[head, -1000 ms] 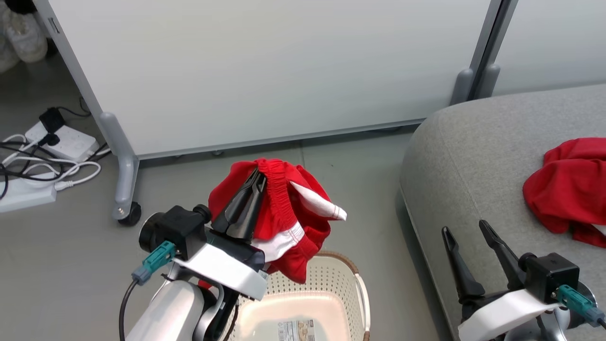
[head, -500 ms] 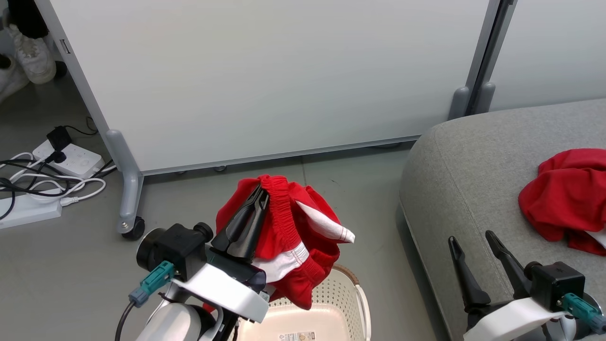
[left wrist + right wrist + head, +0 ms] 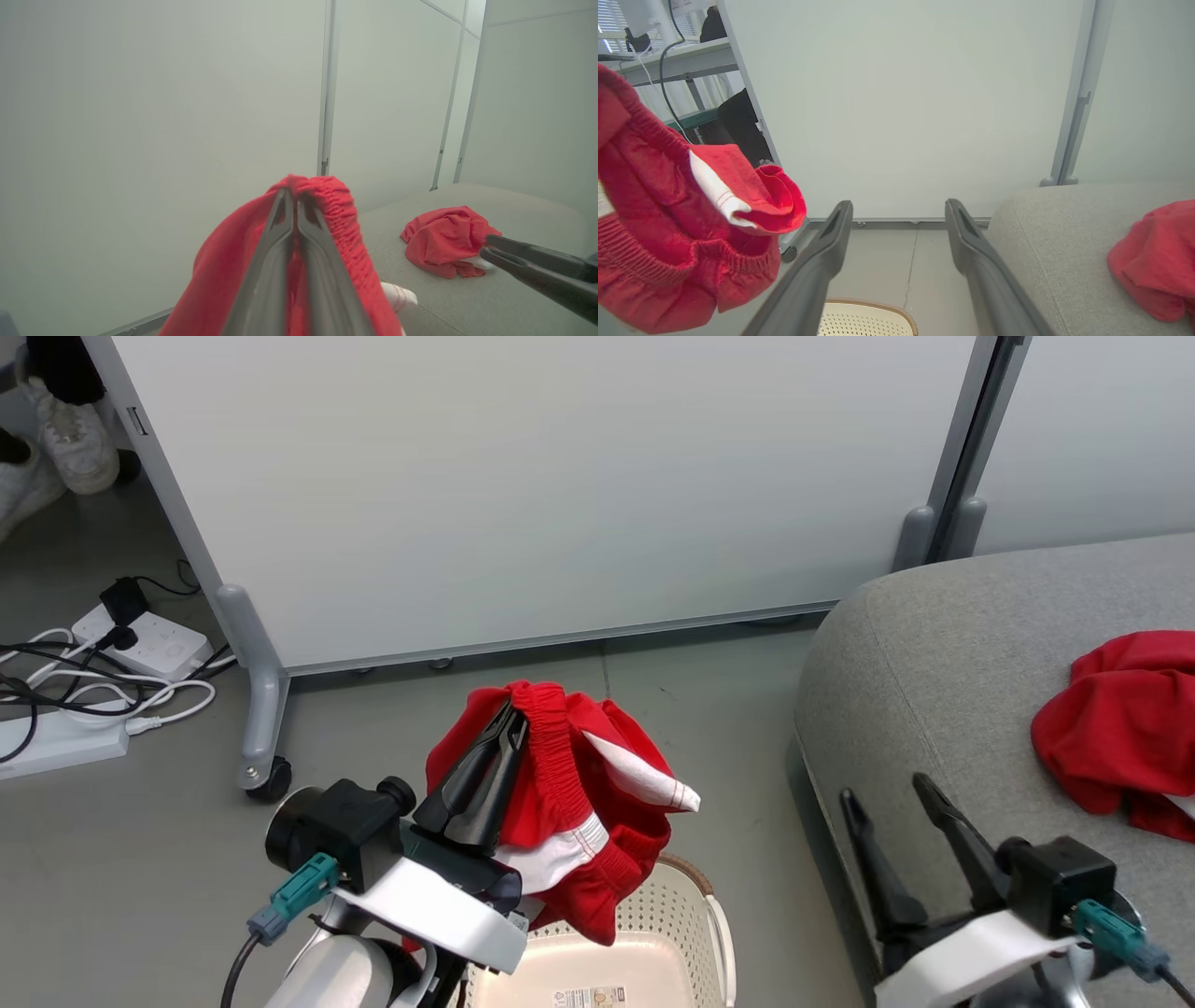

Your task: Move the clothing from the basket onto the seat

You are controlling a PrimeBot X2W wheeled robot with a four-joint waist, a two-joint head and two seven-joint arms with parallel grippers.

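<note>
- Carrying step: the left gripper (image 3: 515, 717), pinching the waistband, holds the red clothing (image 3: 569, 803) in the air above the basket (image 3: 686, 896).
- The right gripper (image 3: 884, 788) is spread and holds nothing, at the seat's (image 3: 934, 653) edge.
- Next, likely: bring the right gripper in to grasp the clothing, then let go with the left.

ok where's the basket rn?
Head view, bottom centre: the basket sits on the floor under the clothing held by the left gripper, left of the seat.
</note>
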